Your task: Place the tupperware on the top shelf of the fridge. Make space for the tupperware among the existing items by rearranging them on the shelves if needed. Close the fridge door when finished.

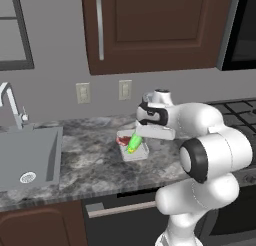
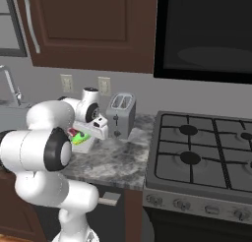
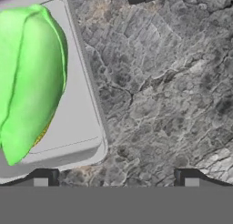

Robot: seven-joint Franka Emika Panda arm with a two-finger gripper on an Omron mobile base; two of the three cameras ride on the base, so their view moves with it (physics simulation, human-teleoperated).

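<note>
The tupperware is a small light-grey box with green and red food, lying on the granite counter in front of the wall outlets. My gripper hangs low over its right edge and is open, with nothing between the fingers. In the hand view the tupperware sits at the left with the green food bulging out of it. One fingertip is by the box's corner, the other over bare counter. From the right, the tupperware peeks out beside my hand. The fridge, its shelves and the existing items are out of view.
A sink with a faucet lies at the counter's left. A grey toaster stands just right of the hand, then a gas stove under a dark microwave. Brown cabinets hang above.
</note>
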